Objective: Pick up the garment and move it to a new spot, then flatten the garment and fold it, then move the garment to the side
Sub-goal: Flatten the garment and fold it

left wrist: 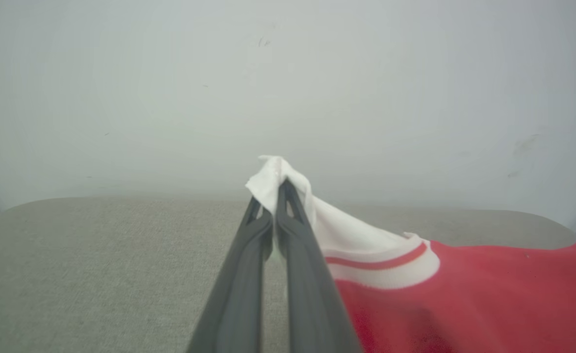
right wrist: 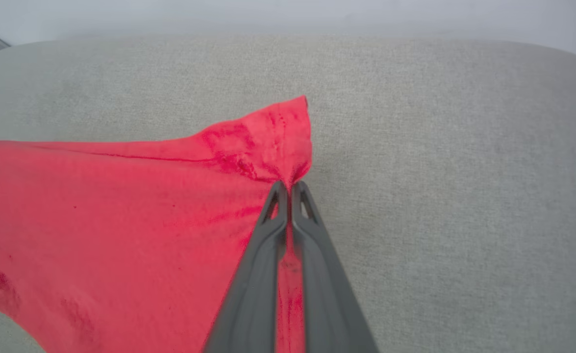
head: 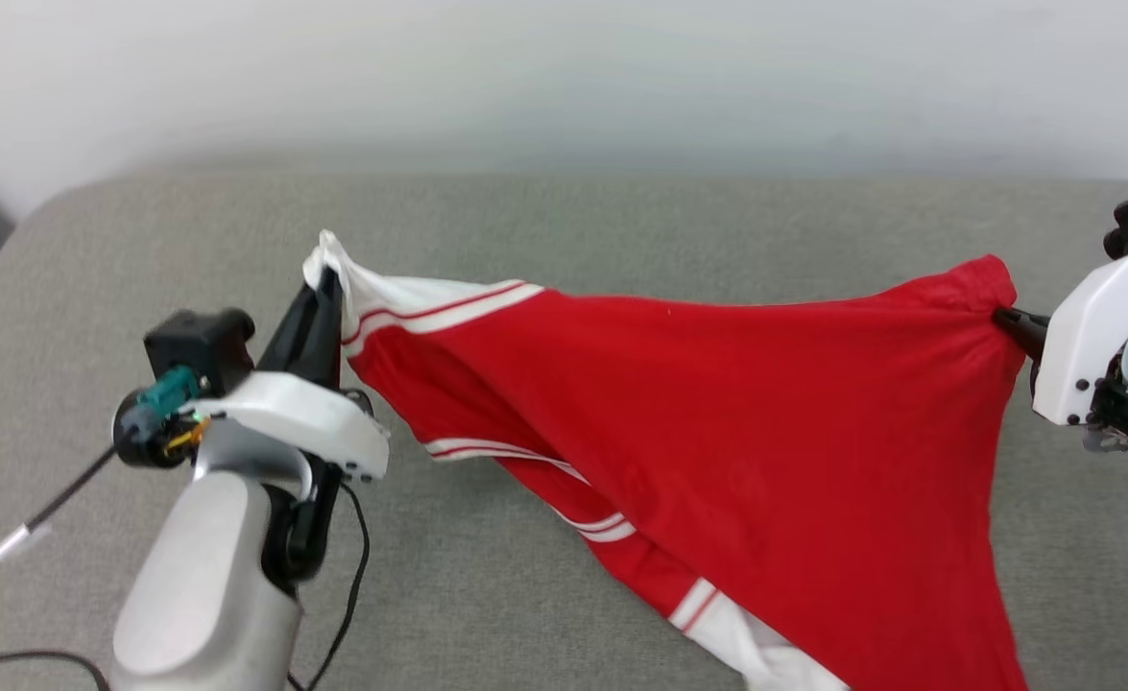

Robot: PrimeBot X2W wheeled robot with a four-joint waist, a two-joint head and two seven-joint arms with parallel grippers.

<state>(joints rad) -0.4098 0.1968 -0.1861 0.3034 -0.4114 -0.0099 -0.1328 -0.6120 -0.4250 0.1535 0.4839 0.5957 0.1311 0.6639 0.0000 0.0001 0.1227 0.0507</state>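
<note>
grey fabric surface [head: 621,221] meets a pale wall [head: 564,77].

L claw [left wrist: 280,189], R claw [right wrist: 289,187]: both closed.

Silver-grey left forearm [head: 208,585] at lower left, white wrist shell [head: 304,422], black camera block [head: 201,344] with teal connector [head: 172,389], thin black cable [head: 64,492], left gripper [left wrist: 274,189] with long dark fingers [left wrist: 241,294], white screw-dotted bracket [head: 1092,336] at right edge.
</note>
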